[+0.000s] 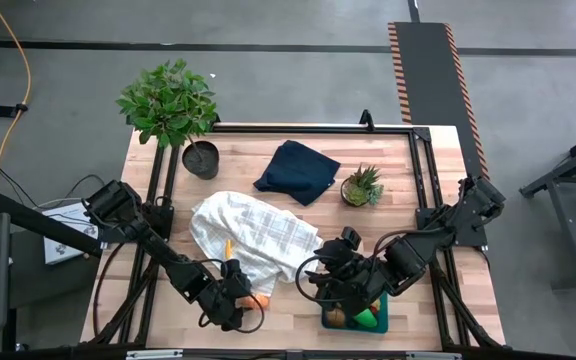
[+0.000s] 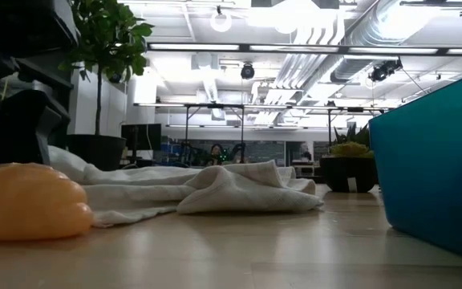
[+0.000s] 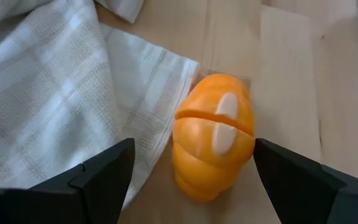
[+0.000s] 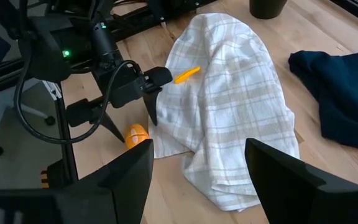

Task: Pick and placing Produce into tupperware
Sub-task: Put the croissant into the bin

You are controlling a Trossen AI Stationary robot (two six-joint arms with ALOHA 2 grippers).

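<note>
An orange produce piece (image 3: pixel 213 137) with a pale patch lies on the wood beside the checked white cloth's edge, also seen in the high view (image 1: pixel 259 300) and the low view (image 2: pixel 26 201). My left gripper (image 3: pixel 194 149) is open, one finger on each side of it. A slender yellow-orange piece (image 4: pixel 187 74) lies on the cloth. The teal tupperware (image 1: pixel 380 322) sits at the near edge with a brown round piece (image 1: pixel 337 316) and a green piece (image 1: pixel 368 318) inside. My right gripper (image 4: pixel 199 152) is open above its left end (image 1: pixel 330 283).
The checked white cloth (image 1: pixel 253 235) is bunched in the table's middle. A dark navy cloth (image 1: pixel 296 170), a small spiky plant (image 1: pixel 362 186) and a large leafy potted plant (image 1: pixel 173 105) stand farther back. Black frame rails (image 1: pixel 158 190) run along both table sides.
</note>
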